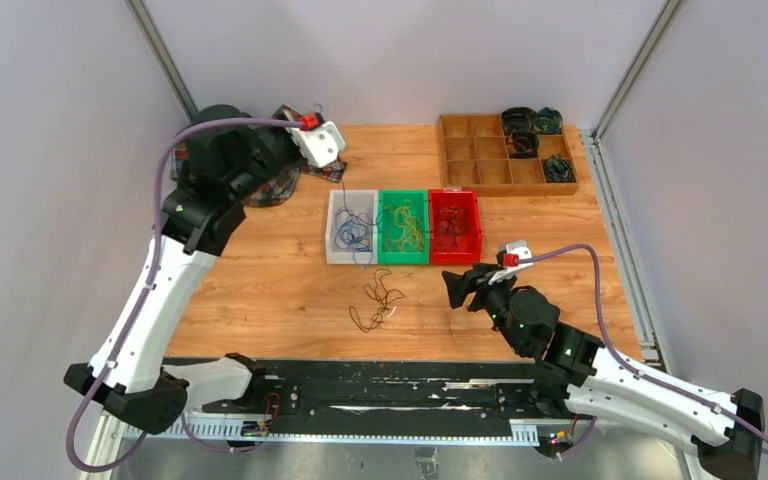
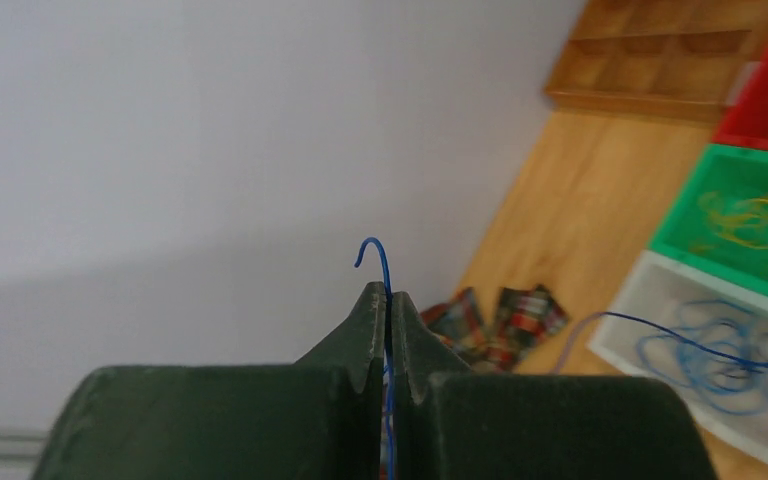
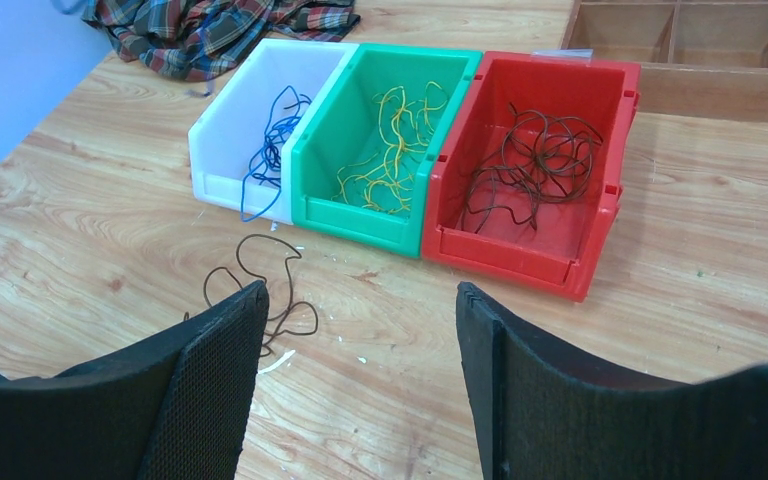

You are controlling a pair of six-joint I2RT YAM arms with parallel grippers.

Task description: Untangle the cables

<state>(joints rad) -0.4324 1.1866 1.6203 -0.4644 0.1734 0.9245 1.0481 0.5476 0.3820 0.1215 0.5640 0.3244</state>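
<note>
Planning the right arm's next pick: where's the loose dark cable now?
Top view: the loose dark cable lies on the table, on the arms' side of the green bin, left of the right gripper.

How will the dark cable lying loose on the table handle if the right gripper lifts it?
Probably floppy: the dark cable lies in loose, uneven loops. Likely very light, being so thin. Its trailing end may drag or snag.

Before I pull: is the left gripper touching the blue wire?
Touching. The left wrist view shows the left gripper with its jaws shut on the blue wire, whose hooked tip pokes out above them.
</note>
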